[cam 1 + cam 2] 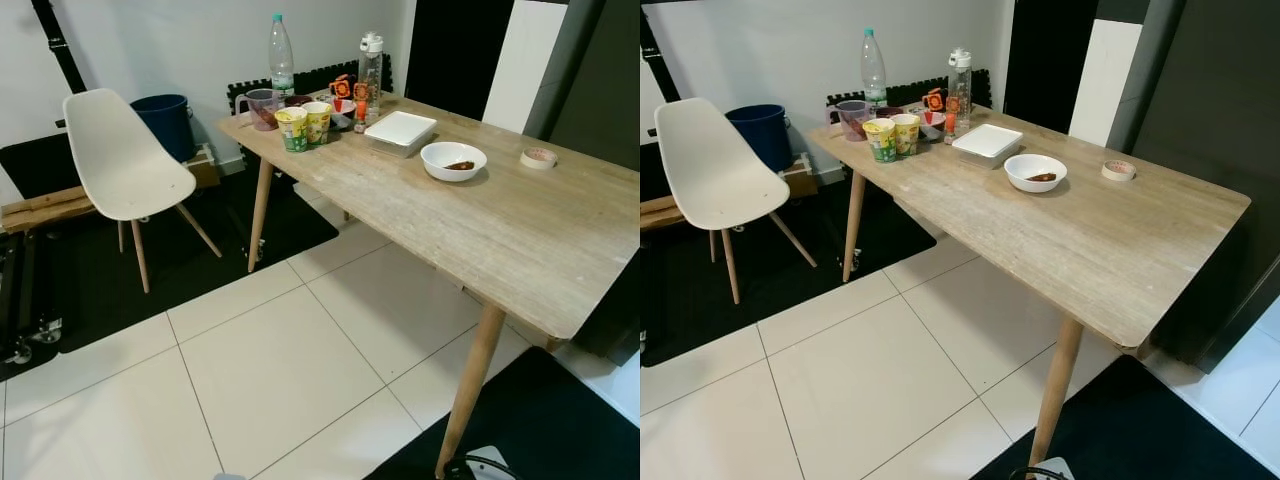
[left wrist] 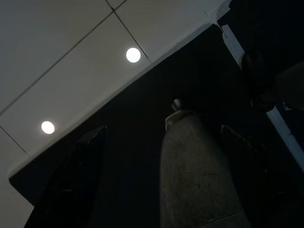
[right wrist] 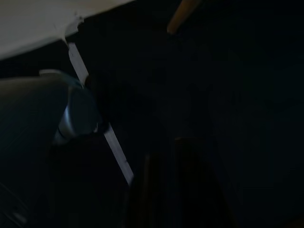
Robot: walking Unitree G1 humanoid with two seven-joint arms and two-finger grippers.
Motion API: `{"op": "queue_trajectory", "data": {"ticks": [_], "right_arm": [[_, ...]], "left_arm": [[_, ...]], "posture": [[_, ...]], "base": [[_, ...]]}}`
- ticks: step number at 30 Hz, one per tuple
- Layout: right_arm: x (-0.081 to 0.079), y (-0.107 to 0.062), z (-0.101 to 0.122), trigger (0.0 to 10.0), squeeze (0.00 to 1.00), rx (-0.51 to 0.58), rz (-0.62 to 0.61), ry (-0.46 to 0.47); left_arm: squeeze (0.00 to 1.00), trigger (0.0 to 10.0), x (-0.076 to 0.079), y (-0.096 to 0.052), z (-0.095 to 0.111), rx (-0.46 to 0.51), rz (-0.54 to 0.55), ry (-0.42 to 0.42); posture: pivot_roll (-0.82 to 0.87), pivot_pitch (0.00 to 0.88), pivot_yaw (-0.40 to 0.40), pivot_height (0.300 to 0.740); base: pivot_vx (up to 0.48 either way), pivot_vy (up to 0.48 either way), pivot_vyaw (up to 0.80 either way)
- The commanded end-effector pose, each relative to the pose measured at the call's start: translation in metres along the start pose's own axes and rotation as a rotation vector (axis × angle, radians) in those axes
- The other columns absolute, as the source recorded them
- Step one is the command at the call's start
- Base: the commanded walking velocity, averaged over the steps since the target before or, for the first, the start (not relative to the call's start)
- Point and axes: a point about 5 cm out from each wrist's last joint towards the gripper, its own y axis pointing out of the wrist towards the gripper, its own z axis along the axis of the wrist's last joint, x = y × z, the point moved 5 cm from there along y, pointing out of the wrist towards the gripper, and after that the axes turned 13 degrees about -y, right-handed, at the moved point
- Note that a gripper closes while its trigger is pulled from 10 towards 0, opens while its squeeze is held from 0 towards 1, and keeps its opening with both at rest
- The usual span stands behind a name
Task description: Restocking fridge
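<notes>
Approaching the table [image 1: 520,240]; next, reach the far-left bottle [image 1: 281,55]. Left tool [image 2: 161,156] apart; right tool's state unclear.

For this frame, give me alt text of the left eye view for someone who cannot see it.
A wooden table holds a white bowl, a white lidded container, two printed cups, bottles and a tape roll. A white chair stands beside it on a black mat.

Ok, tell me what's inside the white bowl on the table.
The white bowl holds a small brown piece of food lying near its right side; the rest of the inside looks bare white. What the food is cannot be told.
</notes>
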Motion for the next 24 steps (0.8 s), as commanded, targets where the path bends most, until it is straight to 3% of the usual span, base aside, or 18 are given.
{"op": "queue_trajectory", "data": {"ticks": [1, 20, 24], "right_arm": [[-0.003, 0.000, 0.002, 10.0, 1.00, 0.019, 0.007, 0.032], [-0.005, 0.000, 0.003, 10.0, 1.00, 0.027, 0.028, 0.021], [-0.003, 0.000, 0.004, 10.0, 1.00, 0.030, 0.011, 0.042]], "left_arm": [[1.00, 10.0, 0.000, 0.000, -0.006, -0.019, 0.001, -0.018], [1.00, 10.0, -0.013, -0.001, 0.001, 0.000, 0.066, 0.002], [1.00, 10.0, -0.020, -0.002, 0.004, 0.013, 0.108, -0.045]], "posture": [[-0.05, 0.000, 0.021, 0.740], [-0.05, 0.000, 0.025, 0.740], [-0.05, 0.000, 0.025, 0.740]], "base": [[0.000, 0.000, 0.00], [0.000, 0.000, 0.00], [0.000, 0.000, 0.00]]}}
